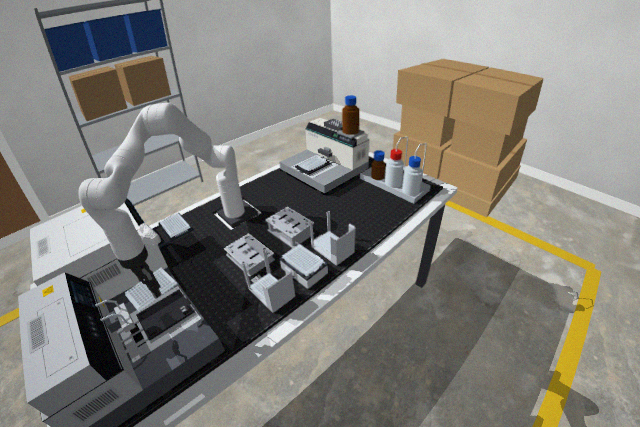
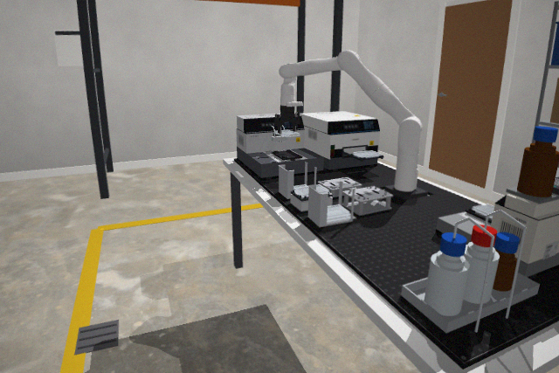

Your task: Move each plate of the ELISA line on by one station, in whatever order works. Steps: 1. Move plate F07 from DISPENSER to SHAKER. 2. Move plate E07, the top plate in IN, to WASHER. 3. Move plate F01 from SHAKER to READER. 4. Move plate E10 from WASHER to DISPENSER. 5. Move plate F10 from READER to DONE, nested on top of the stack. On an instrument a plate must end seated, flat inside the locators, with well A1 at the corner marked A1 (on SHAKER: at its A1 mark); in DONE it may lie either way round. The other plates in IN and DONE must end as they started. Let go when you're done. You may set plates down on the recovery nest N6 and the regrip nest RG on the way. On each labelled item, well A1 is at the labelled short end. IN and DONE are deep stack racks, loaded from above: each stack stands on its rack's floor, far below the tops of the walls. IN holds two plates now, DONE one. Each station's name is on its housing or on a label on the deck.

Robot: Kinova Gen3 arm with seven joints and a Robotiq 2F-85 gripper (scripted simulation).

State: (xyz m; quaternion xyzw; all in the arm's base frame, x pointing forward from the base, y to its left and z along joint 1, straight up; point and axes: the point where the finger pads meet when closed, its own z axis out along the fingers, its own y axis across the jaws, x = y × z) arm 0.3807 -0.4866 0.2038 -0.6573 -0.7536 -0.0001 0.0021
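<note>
My gripper (image 1: 149, 285) grips a white well plate (image 1: 148, 291) across its middle and holds it level, a little above the dark nest (image 1: 166, 314) of the front-left instrument. It also shows in the exterior view (image 2: 288, 127), with the plate (image 2: 284, 134) under the fingers. I cannot read the plate's label. Another plate (image 1: 174, 224) lies on the tray of the rear-left instrument. A plate (image 1: 305, 260) sits on a small box near the table's front edge. A plate (image 1: 312, 162) lies on the far instrument's deck.
Two empty nests (image 1: 289, 223) (image 1: 248, 251) stand mid-table. Two tall white racks (image 1: 336, 244) (image 1: 271, 290) stand near the front edge. A tray of bottles (image 1: 400, 174) is at the far right corner. Thin tubes (image 1: 116, 316) rise beside the front-left nest.
</note>
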